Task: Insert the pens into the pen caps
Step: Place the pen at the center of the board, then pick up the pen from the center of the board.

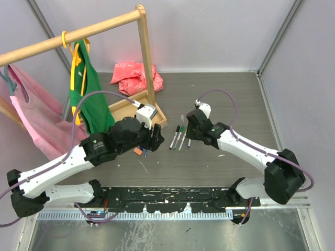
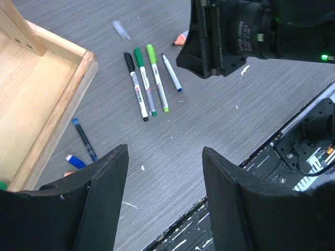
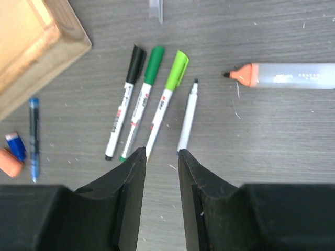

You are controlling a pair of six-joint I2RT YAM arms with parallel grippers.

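While nothing is held, three capped pens (image 3: 140, 103) lie side by side on table (image 3: 261, 157), long axes parallel, caps (image 3: 155, 57) pointing away from right gripper (image 3: 160, 154), its jaws narrowly parted; left gripper (image 2: 165, 151) gapes wide.

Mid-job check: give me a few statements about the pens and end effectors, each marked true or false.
1. The black-capped white pen, dark-green-capped pen and light-green-capped pen lie side by side on the grey table. True.
2. The orange-tipped grey marker wears its cap. False: its orange tip is bare.
3. The left end effector grips a pen. False: its jaws stand wide apart with nothing between them.
4. The thin blue pen lies apart from that row, near the wooden tray. True.
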